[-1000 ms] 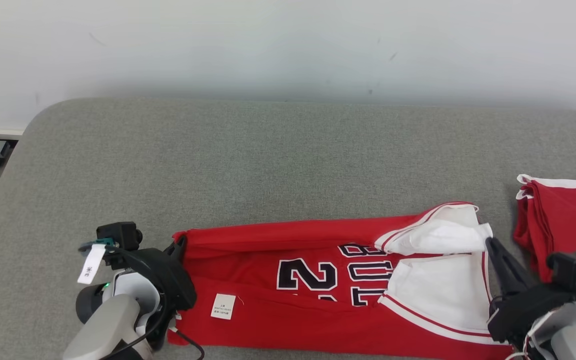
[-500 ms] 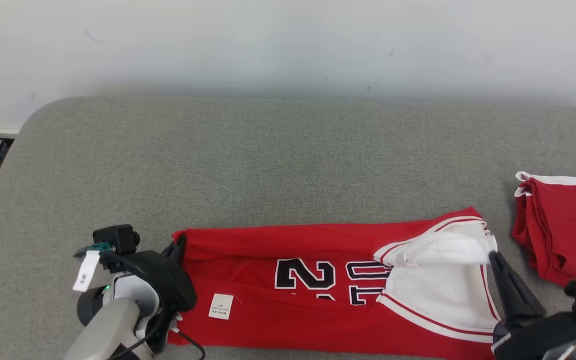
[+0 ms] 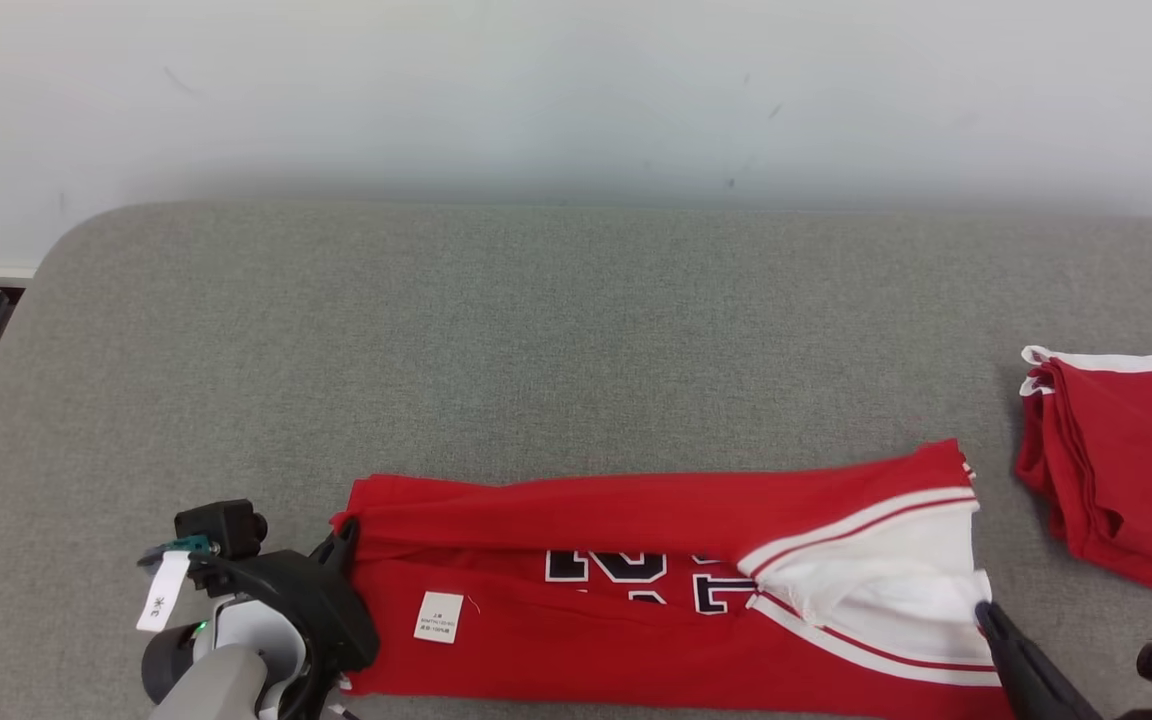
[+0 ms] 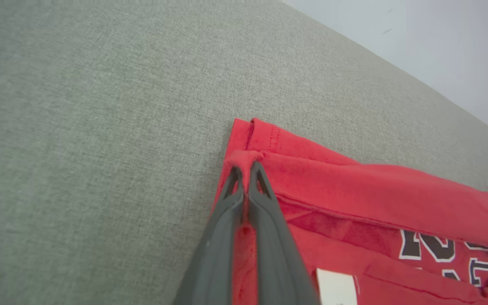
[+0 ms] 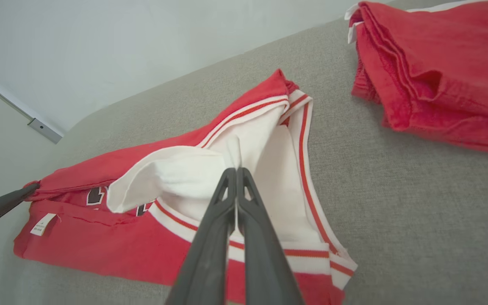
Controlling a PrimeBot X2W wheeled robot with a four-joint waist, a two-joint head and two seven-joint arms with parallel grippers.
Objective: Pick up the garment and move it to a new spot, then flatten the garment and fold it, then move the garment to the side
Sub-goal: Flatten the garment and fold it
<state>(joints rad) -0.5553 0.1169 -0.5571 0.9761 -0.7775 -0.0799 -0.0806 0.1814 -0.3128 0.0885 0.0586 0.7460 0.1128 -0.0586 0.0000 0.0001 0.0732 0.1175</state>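
A red jersey (image 3: pixel 636 600) with dark numbers and white-and-red trim lies in a long folded band along the near edge of the grey surface (image 3: pixel 536 330). My left gripper (image 3: pixel 344 528) is shut on the jersey's red left end (image 4: pixel 244 157), the cloth pinched into a small ridge between the tips (image 4: pixel 246 167). At the right end my right gripper (image 3: pixel 984 610) is shut on a white flap (image 5: pixel 234 152) of the jersey (image 5: pixel 176 186), holding it a little off the layers below.
A second red garment (image 3: pixel 1121 460), folded with a white edge, lies at the right on the surface (image 5: pixel 417 220), close to my right gripper. A pale wall (image 3: pixel 576 90) runs behind, and the surface's rounded left corner (image 3: pixel 66 240) drops to the floor.
Both grippers have drawn toward the near edge with the jersey's ends, rolling the far red layer forward over the numbers. The white flap has come down lower. The head view has shifted slightly.
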